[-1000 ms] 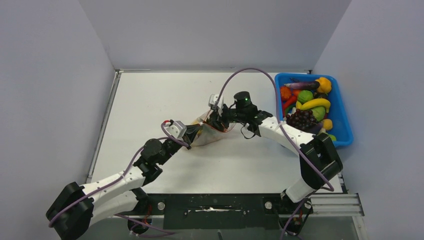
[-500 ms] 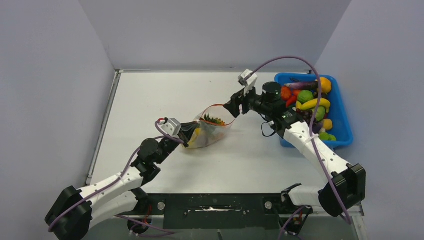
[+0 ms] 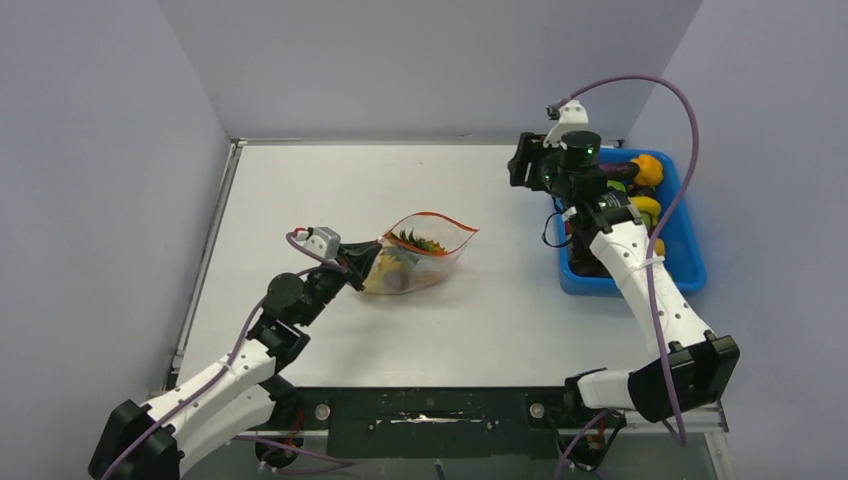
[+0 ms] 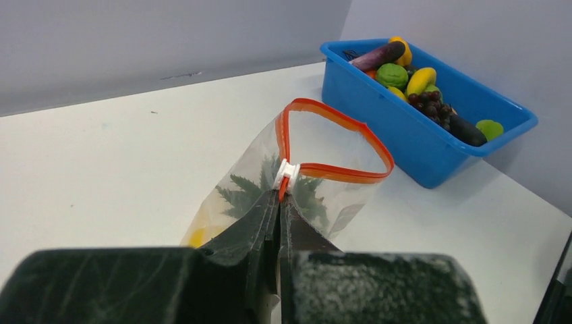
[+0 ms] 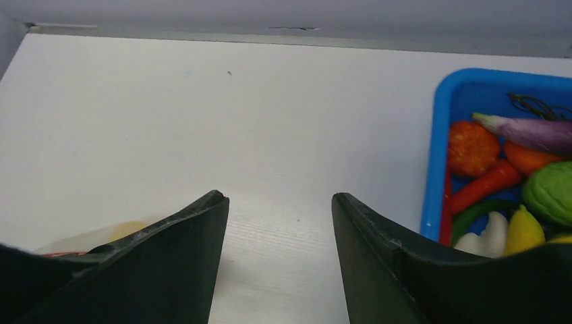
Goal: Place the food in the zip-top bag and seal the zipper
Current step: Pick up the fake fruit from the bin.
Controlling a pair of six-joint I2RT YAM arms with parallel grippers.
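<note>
The clear zip-top bag [image 3: 425, 262] lies mid-table, its mouth gaping toward the right. Its red zipper [image 4: 337, 121] forms an open loop, with a white slider at the near end. Inside I see food: a green leafy crown [image 4: 246, 192] and a yellow piece [image 4: 197, 236]. My left gripper [image 4: 281, 199] is shut on the bag's mouth edge just below the slider, and is seen from above [image 3: 372, 258] at the bag's left end. My right gripper [image 3: 520, 160] is open and empty, raised near the far left corner of the blue bin [image 3: 685, 272]. More food [image 4: 419, 79] fills that bin.
In the right wrist view the bin's left wall [image 5: 434, 142] is to the right of the open fingers, with red, orange, purple and green toys inside. Grey walls close in the table on three sides. The right arm's cable arcs above the bin.
My right gripper has left the bag's mouth and swung back and right to the bin's far corner. The left gripper, still shut on the bag, has drawn it slightly leftward.
</note>
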